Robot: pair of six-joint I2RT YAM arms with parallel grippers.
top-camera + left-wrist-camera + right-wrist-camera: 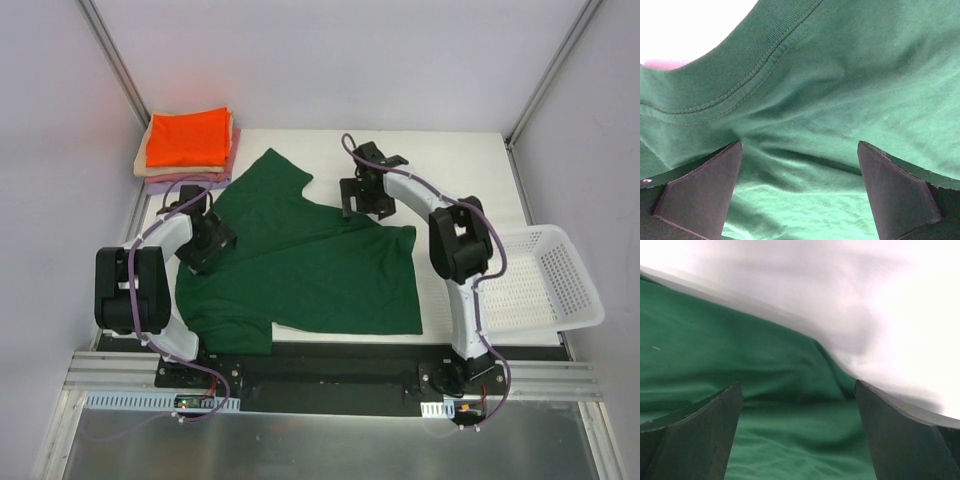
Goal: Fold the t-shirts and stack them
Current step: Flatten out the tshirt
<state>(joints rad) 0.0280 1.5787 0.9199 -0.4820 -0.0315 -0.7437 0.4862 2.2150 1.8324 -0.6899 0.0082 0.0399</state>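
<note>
A large dark green t-shirt (300, 265) lies spread on the white table. A stack of folded shirts sits at the back left, a bright orange one (188, 137) on top, beige and pink edges below. My left gripper (212, 243) is open, low over the green shirt's left part near the collar; the left wrist view shows the ribbed collar (740, 75) and cloth between the fingers (705, 195). My right gripper (362, 198) is open over the shirt's far edge; the right wrist view shows green cloth (765, 385) between its fingers (900, 435).
A white plastic mesh basket (540, 280) hangs over the table's right edge. Bare white table (450, 170) lies behind the shirt at the right. Metal frame posts stand at the back corners.
</note>
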